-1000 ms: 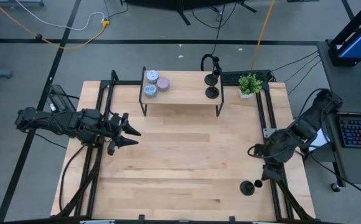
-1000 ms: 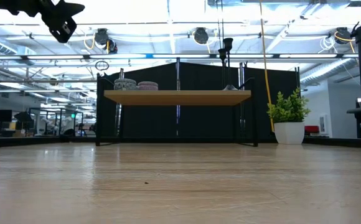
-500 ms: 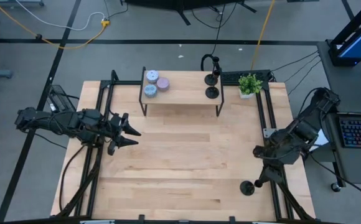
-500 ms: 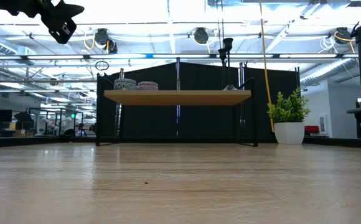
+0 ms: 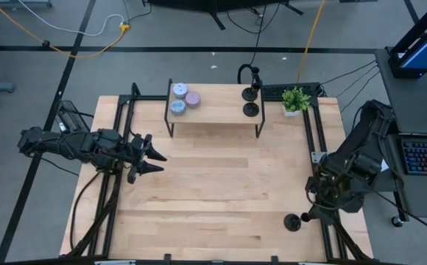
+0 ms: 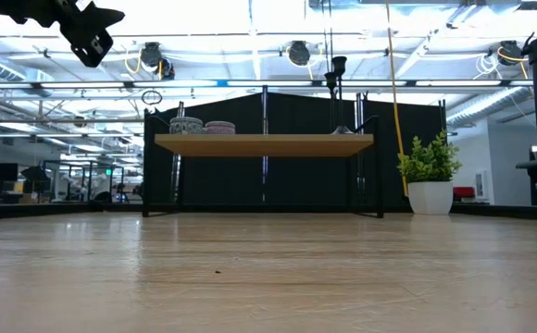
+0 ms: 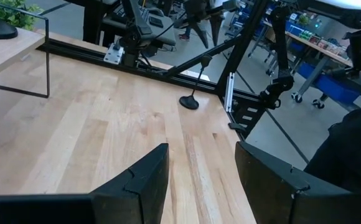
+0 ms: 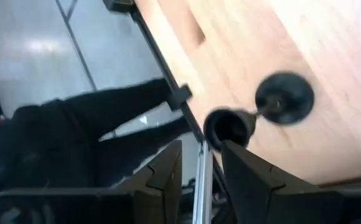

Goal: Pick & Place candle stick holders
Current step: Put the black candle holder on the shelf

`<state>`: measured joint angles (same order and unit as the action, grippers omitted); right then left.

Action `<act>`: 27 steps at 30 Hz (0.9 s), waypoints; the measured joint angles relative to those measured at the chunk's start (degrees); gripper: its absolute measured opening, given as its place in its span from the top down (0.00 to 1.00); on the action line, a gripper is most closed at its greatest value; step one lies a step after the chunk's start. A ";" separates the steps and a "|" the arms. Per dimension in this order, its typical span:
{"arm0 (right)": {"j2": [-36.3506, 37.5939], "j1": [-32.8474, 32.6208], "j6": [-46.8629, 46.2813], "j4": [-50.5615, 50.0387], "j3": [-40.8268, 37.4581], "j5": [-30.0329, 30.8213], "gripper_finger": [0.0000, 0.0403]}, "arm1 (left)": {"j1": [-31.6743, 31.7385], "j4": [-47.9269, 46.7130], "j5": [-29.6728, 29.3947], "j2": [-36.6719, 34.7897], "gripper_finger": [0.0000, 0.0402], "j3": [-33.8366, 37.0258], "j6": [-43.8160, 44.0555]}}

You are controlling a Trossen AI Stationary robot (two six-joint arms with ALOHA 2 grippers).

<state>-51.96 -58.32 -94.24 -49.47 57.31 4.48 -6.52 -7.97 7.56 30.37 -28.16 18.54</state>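
Near the table's (image 5: 213, 184) front right corner, one black candle stick holder (image 5: 293, 221) standing upright, right gripper (image 5: 315, 214) just beside its cup, jaws parted, empty, two more holders (image 5: 251, 101) upright on the small shelf (image 5: 221, 112), left gripper (image 5: 153, 162) open over the table's left side
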 joint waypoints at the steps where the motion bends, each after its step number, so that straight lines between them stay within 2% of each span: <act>1: 0.07 -0.07 -0.06 -0.16 0.01 0.34 0.74 | 0.00 0.00 -0.01 0.00 0.53 0.00 0.07; 27: 0.10 -0.03 1.75 -5.60 -0.29 -1.47 0.74 | 0.00 0.04 -0.04 0.00 0.53 0.00 1.48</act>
<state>-51.86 -58.35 -92.49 -55.07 57.02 3.01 -6.52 -7.92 7.52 30.37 -28.16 20.01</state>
